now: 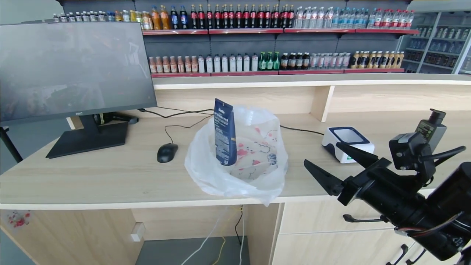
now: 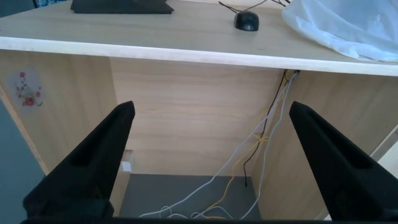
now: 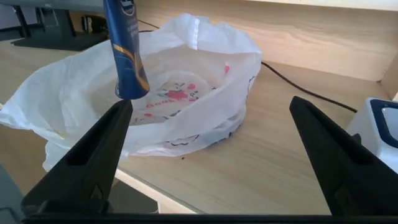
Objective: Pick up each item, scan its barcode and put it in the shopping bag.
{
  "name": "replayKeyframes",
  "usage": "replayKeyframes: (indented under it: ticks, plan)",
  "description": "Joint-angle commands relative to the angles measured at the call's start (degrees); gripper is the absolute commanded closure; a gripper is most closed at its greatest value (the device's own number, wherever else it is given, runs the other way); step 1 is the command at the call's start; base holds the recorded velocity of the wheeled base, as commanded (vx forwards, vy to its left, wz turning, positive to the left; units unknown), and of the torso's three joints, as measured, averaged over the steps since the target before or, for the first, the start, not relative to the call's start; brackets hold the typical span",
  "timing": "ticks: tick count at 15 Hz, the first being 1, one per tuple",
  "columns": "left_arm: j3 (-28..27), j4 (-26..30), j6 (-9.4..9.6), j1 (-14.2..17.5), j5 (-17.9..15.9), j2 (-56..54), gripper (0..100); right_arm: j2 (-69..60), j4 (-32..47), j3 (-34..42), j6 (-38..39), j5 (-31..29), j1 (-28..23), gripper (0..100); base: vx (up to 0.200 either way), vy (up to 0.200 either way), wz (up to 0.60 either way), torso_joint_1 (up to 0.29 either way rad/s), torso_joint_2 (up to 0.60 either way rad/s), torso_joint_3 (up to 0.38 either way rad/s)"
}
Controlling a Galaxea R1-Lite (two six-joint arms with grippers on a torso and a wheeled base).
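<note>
Blue pouch (image 1: 225, 132) stands upright in the white shopping bag (image 1: 206, 165), centre of frame, propped by the bag's slumped wall; I judge it bagged. Right pincer (image 1: 321, 152), lower right, is spread wide and empty, tips toward the bag. The scanner (image 1: 347, 143) sits just behind it. Left pincer (image 2: 211, 109) is also wide and empty, low before the tabletop (image 1: 92, 176) edge, likely parked clear.

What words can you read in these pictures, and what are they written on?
No words can be read for sure.
blue pouch: white print, too blurred.
monitor: tiny logo on lower edge, too small.
bottles on the shelves: labels too small.
shopping bag: red and blue drawings, no clear words.
scanner: small green mark, too small.
</note>
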Motion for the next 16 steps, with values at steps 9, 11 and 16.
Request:
replayKeyframes:
  ticks: [9, 11, 16]
  plan:
    - [-0.09, 0.01, -0.02, 0.06, 0.00, 0.06, 0, -0.92, -0.06, 0.63, -0.30, 0.11, 0.18, 0, 0.000, -0.200, 0.00, 0.004, 0.00, 0.003]
    - [-0.09, 0.01, -0.02, 0.06, 0.00, 0.06, 0, -1.10, -0.06, 0.72, -0.39, 0.11, 0.09, 0, 0.000, -0.200, 0.00, 0.000, 0.00, 0.002]
    - [-0.09, 0.01, -0.02, 0.06, 0.00, -0.02, 0, -1.01, -0.06, 1.07, -0.65, 0.11, 0.09, 0, 0.000, -0.200, 0.00, 0.003, 0.00, 0.004]
